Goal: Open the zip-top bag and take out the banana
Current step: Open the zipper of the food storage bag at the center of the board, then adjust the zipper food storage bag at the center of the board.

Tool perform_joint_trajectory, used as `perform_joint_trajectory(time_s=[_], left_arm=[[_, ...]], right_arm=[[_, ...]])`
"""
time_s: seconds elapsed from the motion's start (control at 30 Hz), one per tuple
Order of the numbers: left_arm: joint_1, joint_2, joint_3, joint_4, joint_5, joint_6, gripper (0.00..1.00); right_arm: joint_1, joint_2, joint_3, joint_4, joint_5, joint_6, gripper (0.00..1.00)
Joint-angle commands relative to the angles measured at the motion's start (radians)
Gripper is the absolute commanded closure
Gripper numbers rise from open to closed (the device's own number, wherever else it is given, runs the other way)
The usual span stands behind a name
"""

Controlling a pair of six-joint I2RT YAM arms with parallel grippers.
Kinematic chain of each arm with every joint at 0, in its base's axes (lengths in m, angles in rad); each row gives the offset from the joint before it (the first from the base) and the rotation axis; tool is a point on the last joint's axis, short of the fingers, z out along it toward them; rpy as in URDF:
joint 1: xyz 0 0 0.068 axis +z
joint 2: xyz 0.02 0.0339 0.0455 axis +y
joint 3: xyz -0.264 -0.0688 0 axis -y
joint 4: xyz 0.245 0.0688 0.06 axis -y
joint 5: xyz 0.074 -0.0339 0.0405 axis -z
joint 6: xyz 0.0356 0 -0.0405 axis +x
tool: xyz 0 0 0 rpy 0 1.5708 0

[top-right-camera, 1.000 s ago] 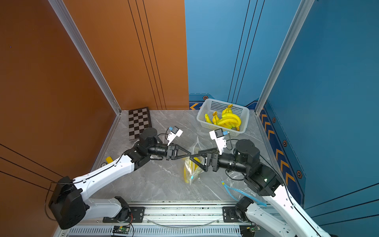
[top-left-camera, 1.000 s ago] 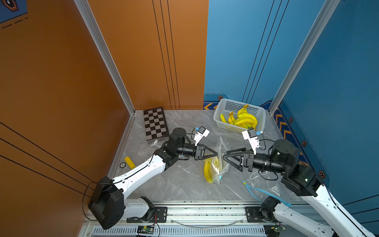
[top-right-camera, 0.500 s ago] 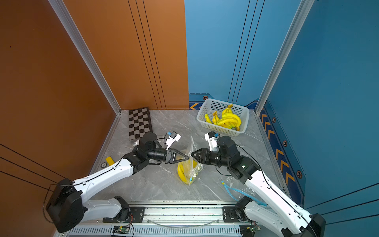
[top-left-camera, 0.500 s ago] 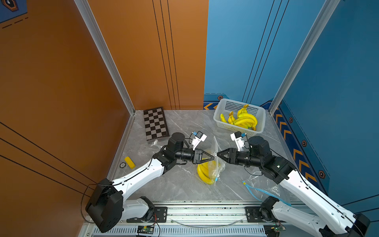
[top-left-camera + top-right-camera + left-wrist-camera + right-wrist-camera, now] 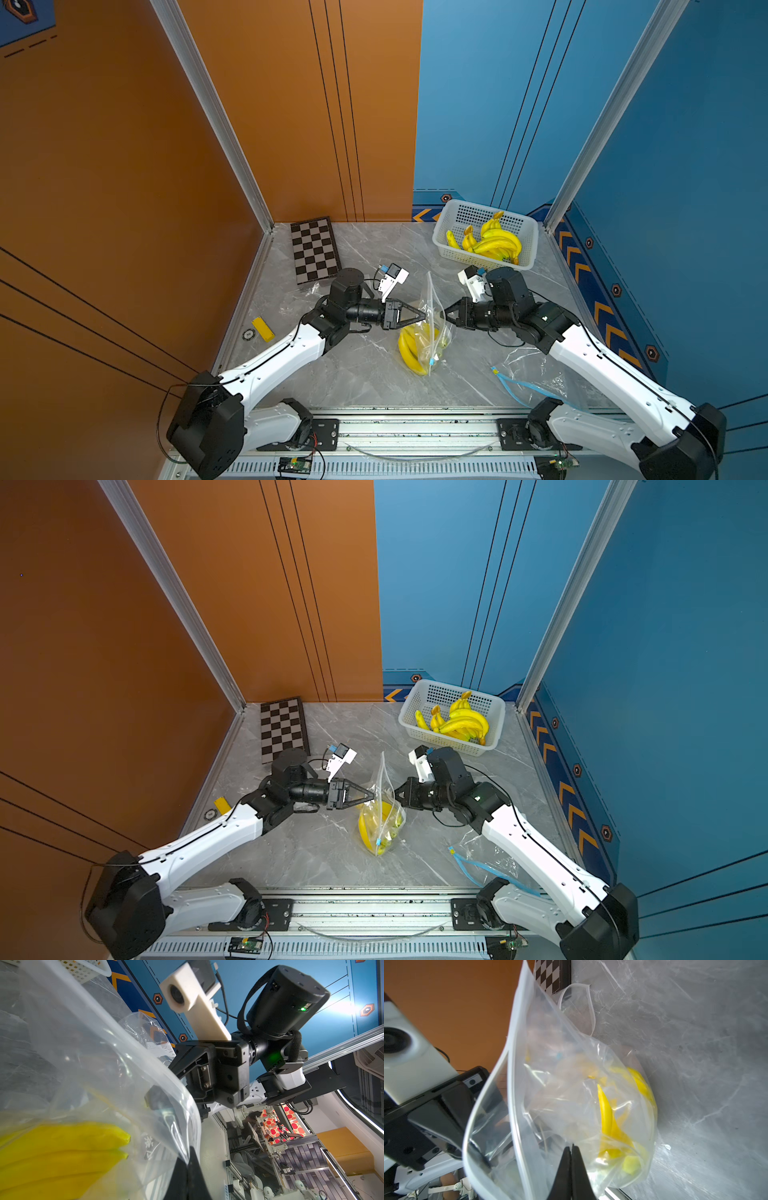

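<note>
The clear zip-top bag (image 5: 432, 297) (image 5: 384, 777) stands upright mid-table, its bottom resting on the surface. A yellow banana bunch (image 5: 409, 351) (image 5: 366, 831) lies inside it. My left gripper (image 5: 424, 320) (image 5: 372, 799) is shut on the bag's left side near the top. My right gripper (image 5: 445, 312) (image 5: 395, 794) is shut on the opposite side. In the left wrist view the left gripper (image 5: 188, 1164) pinches the bag (image 5: 87, 1059) beside the banana (image 5: 62, 1147). In the right wrist view the right gripper (image 5: 572, 1147) pinches the film of the bag (image 5: 560, 1076); the white zip rims stand parted, with the banana (image 5: 606, 1109) inside.
A white basket (image 5: 478, 259) (image 5: 440, 741) of bananas stands at the back right. A checkerboard (image 5: 313, 249) lies at the back left and a yellow block (image 5: 263, 328) near the left wall. An empty bag with a blue zip (image 5: 528, 384) lies under the right arm.
My right gripper has closed from wide open onto the bag's right side while its arm reached in. The bag and the left gripper shifted slightly forward and left.
</note>
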Motion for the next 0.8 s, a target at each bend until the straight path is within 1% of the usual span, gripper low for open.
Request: perform_joint_trajectory(time_s=[0.0, 0.07, 0.17, 0.2, 0.23, 0.37, 0.63, 0.77], left_arm=[[0.014, 0.004, -0.022, 0.003, 0.037, 0.013, 1.0], [0.024, 0.005, -0.027, 0.004, 0.043, 0.013, 1.0], [0.03, 0.008, -0.019, 0.002, 0.05, 0.015, 1.0], [0.031, 0.009, -0.014, 0.002, 0.051, 0.014, 1.0], [0.032, 0.011, -0.01, 0.003, 0.052, 0.015, 1.0], [0.032, 0.01, -0.002, 0.001, 0.055, 0.012, 1.0], [0.029, -0.016, -0.016, 0.001, 0.046, 0.001, 1.0], [0.018, -0.01, 0.001, 0.002, 0.042, -0.001, 1.0]], right_arm=[[0.015, -0.055, 0.132, -0.08, 0.124, -0.061, 1.0], [0.026, -0.057, 0.168, -0.096, 0.119, -0.059, 1.0], [0.072, -0.041, 0.189, -0.089, 0.1, -0.027, 1.0], [0.088, -0.029, 0.186, -0.085, 0.099, -0.013, 1.0], [0.127, -0.012, 0.18, -0.085, 0.098, -0.001, 1.0], [0.18, 0.033, 0.13, -0.06, 0.1, 0.02, 1.0], [0.182, 0.108, 0.074, -0.045, 0.12, 0.028, 1.0], [0.199, 0.195, 0.129, -0.065, 0.152, 0.004, 1.0]])
